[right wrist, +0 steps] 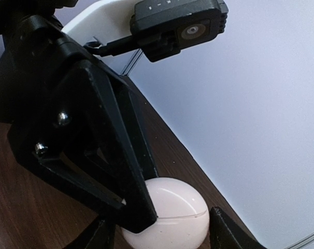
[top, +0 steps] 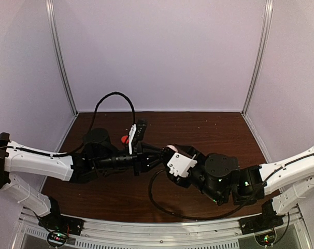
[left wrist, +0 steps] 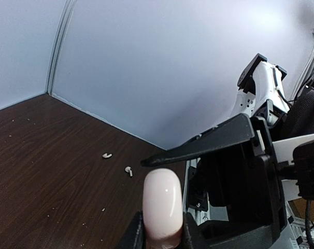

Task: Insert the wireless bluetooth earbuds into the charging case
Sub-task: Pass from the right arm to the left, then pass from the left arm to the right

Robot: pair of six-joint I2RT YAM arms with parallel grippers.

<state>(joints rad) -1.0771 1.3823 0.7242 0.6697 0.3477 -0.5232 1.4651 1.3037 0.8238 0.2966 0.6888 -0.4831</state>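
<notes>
Centrally, above the dark worktop (left wrist: 43,171), the two arms meet; the left hand (left wrist: 163,231) is clamped on the white charging case (left wrist: 162,199), which stands upright between its fingers; the right hand (right wrist: 162,236) has its fingers spread to either side of that same case, not gripping it; two white earbuds (left wrist: 107,155) lie loose on the worktop toward the right side wall, close to each other and well apart from the case.
</notes>
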